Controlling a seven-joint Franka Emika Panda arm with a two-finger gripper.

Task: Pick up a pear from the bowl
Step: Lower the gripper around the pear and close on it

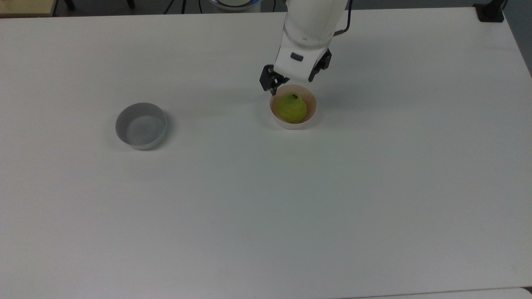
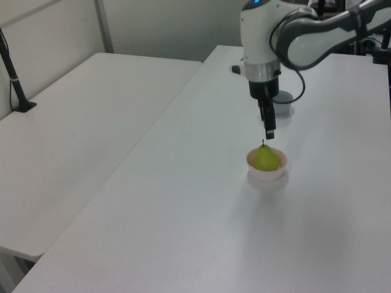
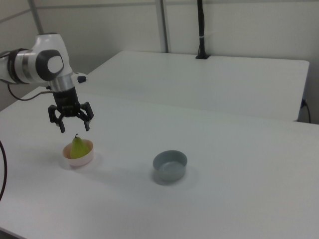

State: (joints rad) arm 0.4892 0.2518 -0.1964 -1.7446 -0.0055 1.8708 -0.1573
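1. Yellow-green and smooth-skinned, the pear (image 1: 292,108) sits upright in the pale pink bowl (image 1: 312,113) on the white bench (image 1: 266,207), its dark stem pointing up.
2. Above it hangs the claw (image 3: 73,125), released, its fingers spread wide to either side of the stem in the right view and touching nothing.
3. A grey bowl (image 1: 141,126) stands well apart, toward the top view's left.
4. The fruit looks light, firm and rather slippery; its rounded body tapers upward, so a pinch near the neck would likely slide off.
5. Better to close across the widest part of the belly, just above the rim, with modest pressure.
6. The bowl seems light and may shift or tip if a finger catches its wall.
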